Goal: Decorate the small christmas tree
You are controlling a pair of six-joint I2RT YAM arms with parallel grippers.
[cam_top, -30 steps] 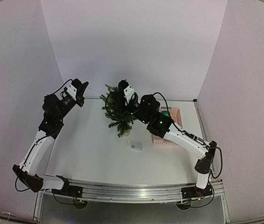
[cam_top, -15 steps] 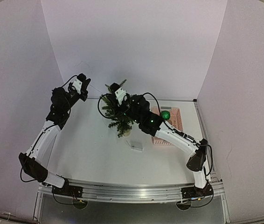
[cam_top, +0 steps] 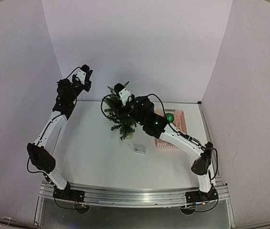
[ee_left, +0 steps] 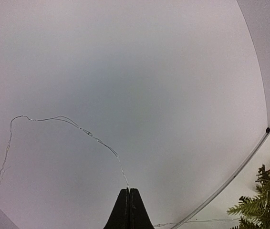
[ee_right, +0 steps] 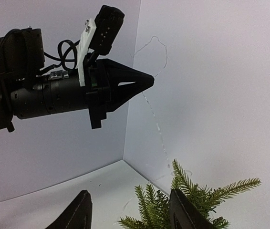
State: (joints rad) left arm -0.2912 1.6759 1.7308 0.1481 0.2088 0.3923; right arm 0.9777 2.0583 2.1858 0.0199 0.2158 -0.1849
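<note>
Trailing from the clamped left gripper, a thin wire is led down to the upright small christmas tree, just beneath the nearer, parted right gripper.

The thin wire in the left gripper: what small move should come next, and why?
Probably lower the left gripper toward the small christmas tree, draping the wire on its branches: it is pinched high above the tree, and the right gripper stands open.
</note>
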